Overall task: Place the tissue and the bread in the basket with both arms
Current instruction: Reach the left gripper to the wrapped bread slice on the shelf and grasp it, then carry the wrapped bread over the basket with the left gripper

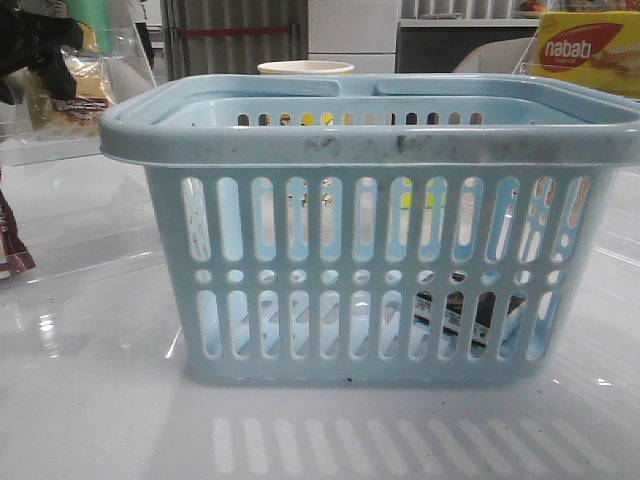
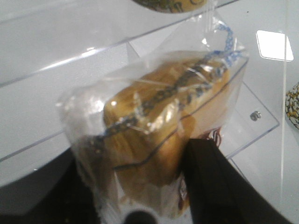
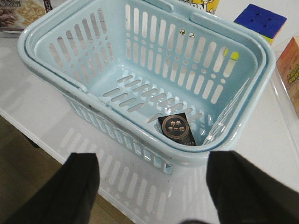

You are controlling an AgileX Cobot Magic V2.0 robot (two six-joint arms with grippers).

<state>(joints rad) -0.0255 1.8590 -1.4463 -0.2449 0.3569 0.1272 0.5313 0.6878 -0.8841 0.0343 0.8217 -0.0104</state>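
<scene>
- Clamped in the left gripper point(image 2: 154, 205) and held clear of the table: the bread point(image 2: 154, 140) in its clear wrapper, dark fingers point(image 2: 210, 182) pressing the lower end of the pack.
- Seen in the front view at upper left, above rim height and outside the basket point(image 1: 370, 140); so lifted, most likely, to clear the thick rim on the way over.
- Hanging lengthwise away from the grip: long axis of the loaf running from the fingers out to the twisted, blue-patterned neck of the bag point(image 2: 224, 42), that closed end pointing away from the wrist.
- Lying flat on the basket floor, in the corner nearest the right wrist camera: the tissue point(image 3: 176, 127), a small dark pack with a round print facing up; glimpsed too through the lower right slots in the front view.
- Edges of the tissue set slightly askew to the basket walls; longer side hard to make out from here.
- Spread wide apart and empty, poised over the near rim above that corner: the right gripper point(image 3: 152, 186), its half of the job seemingly done.
- Basket upright on the white table point(image 1: 90, 400), open mouth up, handles folded down.
- Behind it, a paper cup point(image 1: 305, 68) and a "nabati" box point(image 1: 590, 50), neither part of the job.
</scene>
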